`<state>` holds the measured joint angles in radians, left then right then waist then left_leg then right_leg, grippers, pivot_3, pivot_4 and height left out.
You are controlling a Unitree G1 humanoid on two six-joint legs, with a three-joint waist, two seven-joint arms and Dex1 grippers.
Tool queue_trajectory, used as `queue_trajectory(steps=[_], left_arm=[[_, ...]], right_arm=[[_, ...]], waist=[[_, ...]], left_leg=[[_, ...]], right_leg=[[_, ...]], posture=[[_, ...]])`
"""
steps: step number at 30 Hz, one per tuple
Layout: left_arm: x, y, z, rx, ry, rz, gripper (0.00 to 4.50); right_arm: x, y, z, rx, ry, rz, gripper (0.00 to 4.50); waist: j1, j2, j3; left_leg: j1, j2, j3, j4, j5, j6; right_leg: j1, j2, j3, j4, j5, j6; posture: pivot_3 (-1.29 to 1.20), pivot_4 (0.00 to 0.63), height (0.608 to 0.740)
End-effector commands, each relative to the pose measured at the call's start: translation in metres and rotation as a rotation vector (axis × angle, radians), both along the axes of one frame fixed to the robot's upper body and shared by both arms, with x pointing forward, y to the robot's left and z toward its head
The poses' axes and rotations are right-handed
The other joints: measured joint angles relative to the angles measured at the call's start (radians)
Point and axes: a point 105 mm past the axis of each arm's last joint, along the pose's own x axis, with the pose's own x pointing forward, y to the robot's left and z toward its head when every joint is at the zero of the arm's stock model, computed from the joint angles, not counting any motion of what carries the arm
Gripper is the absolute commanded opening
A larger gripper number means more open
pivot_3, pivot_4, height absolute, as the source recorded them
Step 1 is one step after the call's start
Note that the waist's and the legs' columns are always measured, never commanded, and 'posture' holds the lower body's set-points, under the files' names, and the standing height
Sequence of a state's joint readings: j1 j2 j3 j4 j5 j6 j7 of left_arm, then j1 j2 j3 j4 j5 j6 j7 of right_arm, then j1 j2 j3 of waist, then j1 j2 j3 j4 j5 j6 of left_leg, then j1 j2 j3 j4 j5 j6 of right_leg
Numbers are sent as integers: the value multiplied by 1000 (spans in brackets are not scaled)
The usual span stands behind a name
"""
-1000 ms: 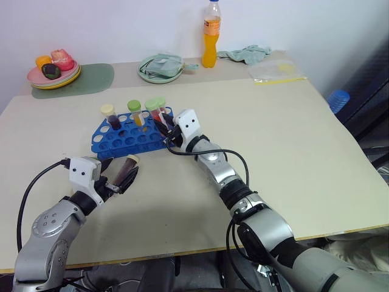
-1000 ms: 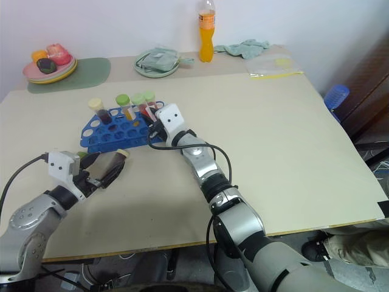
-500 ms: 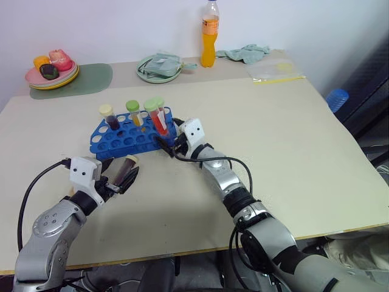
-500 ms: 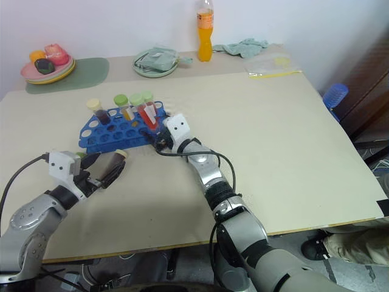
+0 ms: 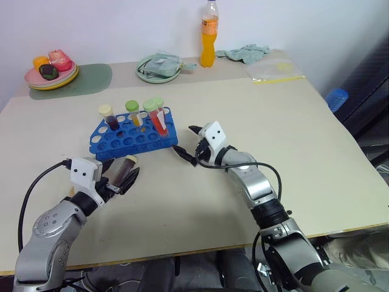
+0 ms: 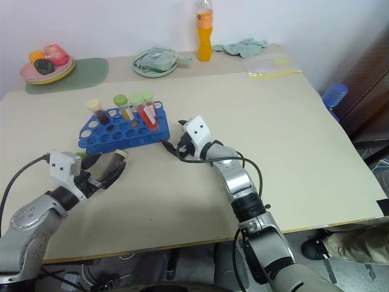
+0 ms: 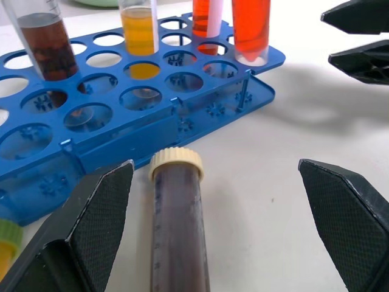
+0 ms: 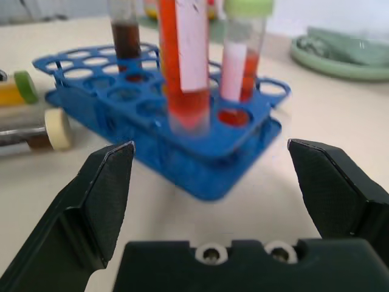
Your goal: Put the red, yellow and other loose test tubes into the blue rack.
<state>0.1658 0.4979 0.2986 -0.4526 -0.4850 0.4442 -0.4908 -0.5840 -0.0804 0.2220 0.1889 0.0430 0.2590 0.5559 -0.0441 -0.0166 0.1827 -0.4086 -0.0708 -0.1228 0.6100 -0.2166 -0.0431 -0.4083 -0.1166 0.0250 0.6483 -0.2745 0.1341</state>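
Bench (image 5: 292, 140) carrying a blue rack (image 5: 130, 137) with four tubes standing upright in its holes. The right tool (image 5: 187, 145) hangs just beside the rack's end, fingers wide and empty. The left tool (image 5: 121, 177) sits wide open around a dark maroon tube (image 7: 177, 225) lying flat near the rack.

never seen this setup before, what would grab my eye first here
First comes the blue rack on the left half of the table, with four capped tubes standing in it. The red tube at its right end leans. Beside that end hangs the right gripper with its fingers open. In front of the rack a dark maroon tube lies between the open fingers of the left gripper.
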Motion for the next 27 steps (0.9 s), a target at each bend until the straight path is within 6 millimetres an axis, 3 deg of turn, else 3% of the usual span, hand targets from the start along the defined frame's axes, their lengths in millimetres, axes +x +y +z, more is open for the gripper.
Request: queue_trajectory(steps=[1,7,17,20,23,27], left_arm=[[-1,0,8,10,-29,-11,4500],[2,1,8,19,-30,-11,4500],[-1,3,8,20,-33,4,4500],[-3,4,8,19,-34,9,4500],[-3,4,8,19,-34,10,4500],[-3,3,8,17,-36,10,4500]], right_arm=[[-5,13,27,50,-27,21,4460],[4,39,37,46,-21,12,4460],[23,60,46,55,-22,-73,4460],[24,63,47,66,-12,-77,3657],[23,64,47,68,-17,-74,2301],[21,65,46,68,-25,-68,2301]], waist=[[2,0,0],[2,0,0],[1,0,0],[0,0,0],[1,0,0],[1,0,0]], left_leg=[[0,0,0,0,0,0],[0,0,0,0,0,0],[0,0,0,0,0,0],[0,0,0,0,0,0],[0,0,0,0,0,0],[0,0,0,0,0,0]], right_leg=[[0,0,0,0,0,0],[0,0,0,0,0,0],[0,0,0,0,0,0],[0,0,0,0,0,0],[0,0,0,0,0,0],[0,0,0,0,0,0]], posture=[[0,150,740],[0,150,740],[0,150,740],[0,150,740],[0,150,740],[0,150,740]])
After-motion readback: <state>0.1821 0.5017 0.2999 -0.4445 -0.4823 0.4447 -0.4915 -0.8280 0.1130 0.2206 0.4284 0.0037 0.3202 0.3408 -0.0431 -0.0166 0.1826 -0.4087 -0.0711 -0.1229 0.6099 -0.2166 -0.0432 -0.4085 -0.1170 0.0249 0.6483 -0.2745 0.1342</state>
